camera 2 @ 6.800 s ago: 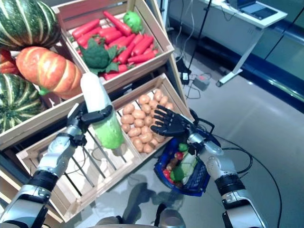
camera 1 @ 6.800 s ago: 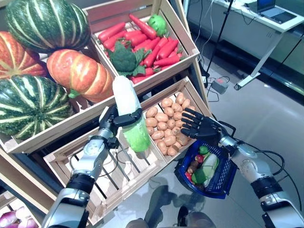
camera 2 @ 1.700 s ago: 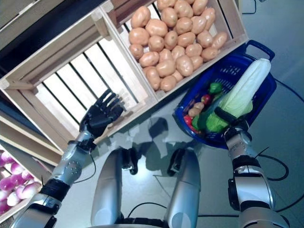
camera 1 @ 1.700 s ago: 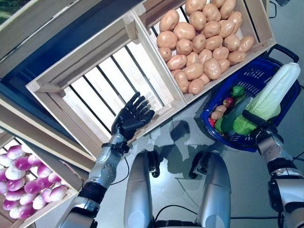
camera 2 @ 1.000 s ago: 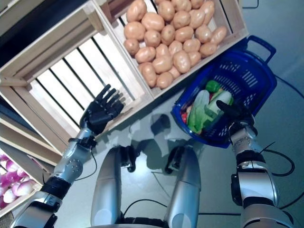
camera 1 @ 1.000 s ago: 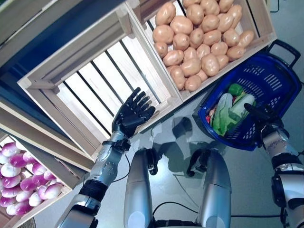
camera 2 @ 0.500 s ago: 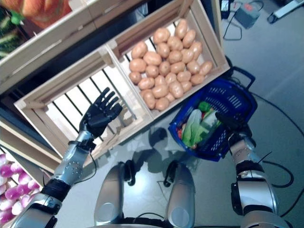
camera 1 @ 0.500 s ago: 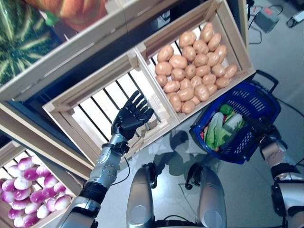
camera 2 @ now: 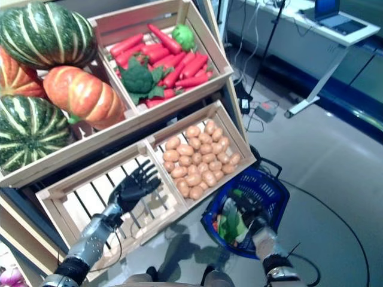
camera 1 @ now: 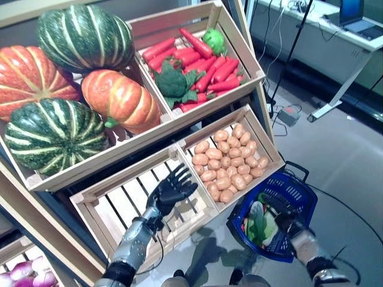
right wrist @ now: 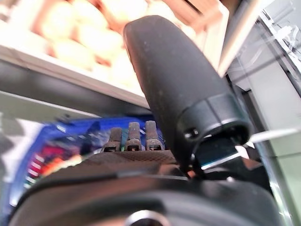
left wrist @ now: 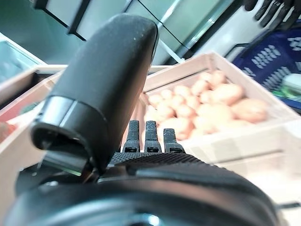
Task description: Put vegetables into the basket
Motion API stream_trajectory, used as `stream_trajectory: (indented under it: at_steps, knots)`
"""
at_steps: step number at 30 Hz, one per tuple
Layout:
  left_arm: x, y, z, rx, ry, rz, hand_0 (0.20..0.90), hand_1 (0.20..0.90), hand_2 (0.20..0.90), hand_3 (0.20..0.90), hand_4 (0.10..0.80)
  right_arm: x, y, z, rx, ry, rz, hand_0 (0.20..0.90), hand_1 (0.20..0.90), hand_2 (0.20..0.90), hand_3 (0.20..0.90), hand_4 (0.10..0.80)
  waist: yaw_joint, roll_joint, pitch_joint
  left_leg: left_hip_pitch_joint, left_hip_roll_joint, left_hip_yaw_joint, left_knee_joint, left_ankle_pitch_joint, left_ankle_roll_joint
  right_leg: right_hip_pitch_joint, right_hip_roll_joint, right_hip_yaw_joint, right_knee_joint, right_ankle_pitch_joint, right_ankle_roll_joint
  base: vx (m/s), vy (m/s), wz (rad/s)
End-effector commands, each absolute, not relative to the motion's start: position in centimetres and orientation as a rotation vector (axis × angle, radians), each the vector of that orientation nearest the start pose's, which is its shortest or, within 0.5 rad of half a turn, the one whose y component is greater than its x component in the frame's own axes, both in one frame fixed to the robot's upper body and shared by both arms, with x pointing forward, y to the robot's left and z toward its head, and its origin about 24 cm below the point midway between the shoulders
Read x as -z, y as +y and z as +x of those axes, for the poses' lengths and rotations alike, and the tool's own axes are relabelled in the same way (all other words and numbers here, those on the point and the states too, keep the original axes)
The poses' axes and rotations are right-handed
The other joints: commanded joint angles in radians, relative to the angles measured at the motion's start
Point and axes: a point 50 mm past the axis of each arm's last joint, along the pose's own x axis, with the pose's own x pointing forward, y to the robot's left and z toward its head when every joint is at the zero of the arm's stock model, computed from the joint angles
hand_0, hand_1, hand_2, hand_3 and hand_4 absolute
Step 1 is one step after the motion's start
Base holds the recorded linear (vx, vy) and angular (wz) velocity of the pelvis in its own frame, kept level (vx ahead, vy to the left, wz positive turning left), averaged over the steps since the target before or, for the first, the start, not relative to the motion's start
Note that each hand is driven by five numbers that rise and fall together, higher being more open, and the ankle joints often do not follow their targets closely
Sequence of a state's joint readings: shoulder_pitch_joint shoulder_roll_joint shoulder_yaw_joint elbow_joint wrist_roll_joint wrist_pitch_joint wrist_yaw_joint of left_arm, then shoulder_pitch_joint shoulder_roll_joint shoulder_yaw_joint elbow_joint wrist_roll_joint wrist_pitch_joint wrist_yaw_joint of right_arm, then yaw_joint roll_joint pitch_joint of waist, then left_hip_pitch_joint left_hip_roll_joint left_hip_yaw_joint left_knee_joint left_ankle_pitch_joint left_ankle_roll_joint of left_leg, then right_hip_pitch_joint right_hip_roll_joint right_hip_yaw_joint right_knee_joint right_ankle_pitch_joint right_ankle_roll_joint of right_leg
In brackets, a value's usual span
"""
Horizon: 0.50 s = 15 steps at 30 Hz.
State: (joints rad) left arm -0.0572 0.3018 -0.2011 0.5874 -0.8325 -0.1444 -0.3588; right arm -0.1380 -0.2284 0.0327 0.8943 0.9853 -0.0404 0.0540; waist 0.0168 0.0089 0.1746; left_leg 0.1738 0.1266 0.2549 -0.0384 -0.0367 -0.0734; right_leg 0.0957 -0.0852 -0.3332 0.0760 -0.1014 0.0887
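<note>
While spread wide and holding nothing | left hand (camera 1: 172, 189) hovers over slatted empty crate (camera 1: 119, 206) | potatoes (camera 1: 230, 164) just right, nearer this hand | right hand (camera 1: 286, 216) open at blue basket (camera 1: 299, 185) rim | cabbage (camera 1: 258, 222) lies inside.

Wooden shelf rack (camera 1: 119, 152) stood at 10 o'clock, tilted tiers. Top tier: left crate (camera 1: 36, 176) held green striped pumpkins (camera 1: 54, 134) and orange pumpkins (camera 1: 119, 98); right crate (camera 1: 242, 57) at 12 o'clock held red carrots (camera 1: 209, 69), a broccoli (camera 1: 172, 84) and a green pepper (camera 1: 213, 40). Middle tier: slatted crate (camera 1: 105, 209) with nothing inside showing, just beside it potato crate (camera 1: 266, 143) full of potatoes (camera 1: 230, 161). Lowest tier at 8 o'clock: purple-white turnips (camera 1: 27, 276), partly cut off. Grey floor (camera 1: 341, 161) at 3 o'clock carried a blue basket (camera 1: 302, 194) at 5 o'clock, near the potato crate, with leafy greens (camera 1: 257, 222) inside.
</note>
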Motion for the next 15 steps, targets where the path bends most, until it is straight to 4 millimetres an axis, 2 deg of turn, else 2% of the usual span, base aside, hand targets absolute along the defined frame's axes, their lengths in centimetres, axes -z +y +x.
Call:
stream_trajectory:
  at_steps: [1,8,12,15]
  knots:
    - [4.2,19.0,23.9,0.138,0.239,-0.501,0.9,0.9,0.9,0.9,0.8,6.9,-19.2,23.6,0.254,0.308,0.763,0.9,0.9,0.9,0.9,0.8,-0.014,-0.009,-0.052,0.0,-0.078,0.024,-0.049,-0.019,0.064,0.061,0.011,0.046,-0.162,0.084,-0.038,0.045,0.071,-0.02]
    - [7.5,17.7,20.6,0.087,0.382,-0.426,0.9,0.9,0.9,0.9,0.8,7.9,-14.5,20.6,0.089,0.359,0.854,0.9,0.9,0.9,0.9,0.8,-0.059,-0.001,-0.059,0.018,-0.084,0.051,-0.049,-0.037,0.073,0.067,0.012,0.062,-0.163,0.083,-0.029,0.045,0.056,-0.09]
    - [9.2,17.3,19.1,0.075,0.471,-0.411,0.9,0.9,0.9,0.9,0.8,8.9,-13.1,19.3,0.016,0.454,0.835,0.9,0.9,0.9,0.9,0.8,-0.067,-0.002,-0.055,0.018,-0.087,0.048,-0.049,-0.041,0.075,0.07,0.011,0.063,-0.163,0.076,-0.026,0.016,0.017,-0.01]
    - [10.1,17.1,18.5,0.054,0.523,-0.385,0.9,0.9,0.9,0.9,0.8,9.3,-12.2,19.0,-0.029,0.521,0.79,0.9,0.9,0.9,0.9,0.8,-0.061,-0.004,-0.051,0.017,-0.089,0.042,-0.049,-0.04,0.075,0.072,0.01,0.059,-0.163,0.072,-0.027,0.016,0.015,-0.02]
